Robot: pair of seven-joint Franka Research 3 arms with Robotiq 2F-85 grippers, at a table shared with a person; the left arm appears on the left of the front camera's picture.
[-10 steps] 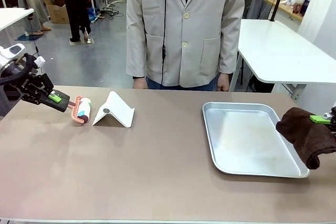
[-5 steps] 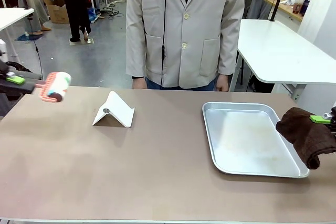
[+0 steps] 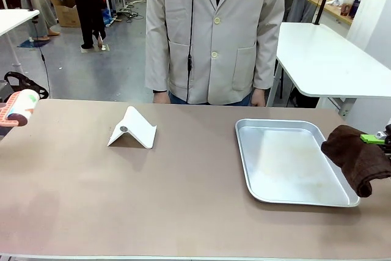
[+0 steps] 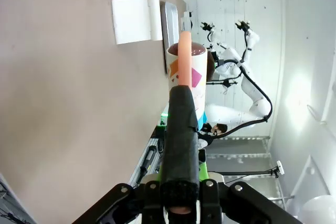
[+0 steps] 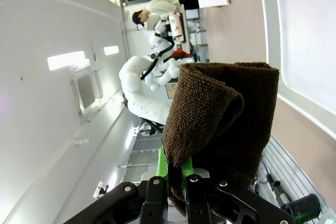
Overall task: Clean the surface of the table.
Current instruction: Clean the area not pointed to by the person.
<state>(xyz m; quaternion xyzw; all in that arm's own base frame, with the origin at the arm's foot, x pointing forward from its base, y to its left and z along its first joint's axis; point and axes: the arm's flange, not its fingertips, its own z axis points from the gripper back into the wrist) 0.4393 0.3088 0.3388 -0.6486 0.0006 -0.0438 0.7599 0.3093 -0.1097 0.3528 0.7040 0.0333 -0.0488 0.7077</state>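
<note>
Table (image 3: 153, 200) fills the lower two thirds of the front view, a wide matte taupe-brown top with a pale near edge; no crumbs or stains can be made out on it at this resolution.

Left gripper (image 4: 180, 179): jaws together, clamped on the black handle of a lint roller (image 4: 185, 72). In the front view the roller (image 3: 17, 107) sits at the far left edge of the frame, lifted off the table. Right gripper (image 5: 178, 177): jaws together, clamped on a folded dark brown cloth (image 5: 223, 114); in the front view the cloth (image 3: 357, 157) hangs at the right edge, just beside the silver tray (image 3: 244, 151).

Risks, as judged from here:
- Cloth hangs close to the tray rim; a sweep toward frame centre could catch that raised lip and shove the tray.
- White folded stand (image 3: 133, 128), upper left of centre, looks light; a roller pass could knock it over or push it.
- Roller is held far out on its handle, so downward pressure may twist it in the grip.
- Person (image 3: 211, 35) stands against the far edge, upper centre, hands near the table line; a long forward stroke could reach them.

Materials: cloth is looped terry, soft and thick. Roller is a cylinder with a salmon frame and a white sheet printed with colour patches. Tray is shiny sheet metal, rectangular, rounded corners, shallow. Stand is smooth, white, tent-shaped.
</note>
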